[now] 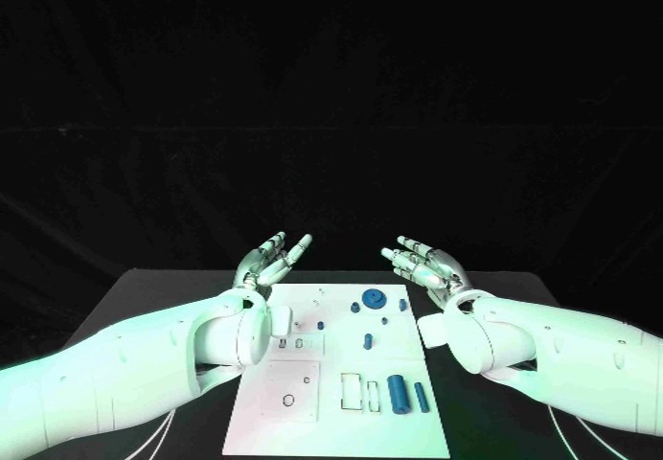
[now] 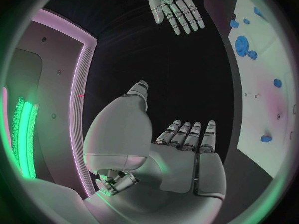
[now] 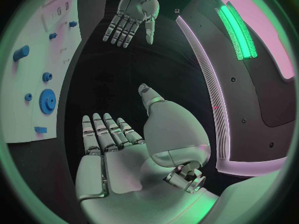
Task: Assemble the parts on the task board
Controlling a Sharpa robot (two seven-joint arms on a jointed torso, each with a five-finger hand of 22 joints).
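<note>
The white task board point(image 1: 311, 422) lies in the middle of the black table. A blue gear point(image 1: 372, 295) and small blue pegs point(image 1: 355, 308) stand near its far edge, and two blue cylinders point(image 1: 398, 394) lie near its front right. My left hand point(image 1: 274, 259) is raised above the board's far left corner, fingers straight and apart, holding nothing. My right hand point(image 1: 427, 264) is raised above the far right corner, likewise open and empty. The left wrist view shows the left hand point(image 2: 181, 159) flat, the right hand point(image 2: 172, 5) opposite, and the board point(image 2: 264, 109). The right wrist view shows the right hand point(image 3: 118, 154), left hand point(image 3: 134, 17) and gear point(image 3: 47, 100).
The black table point(image 1: 152, 297) extends to either side of the board. My two white forearms point(image 1: 152, 359) flank the board's left and right edges. Outlined slots point(image 1: 354, 391) and a small ring point(image 1: 287, 400) mark the board's front half.
</note>
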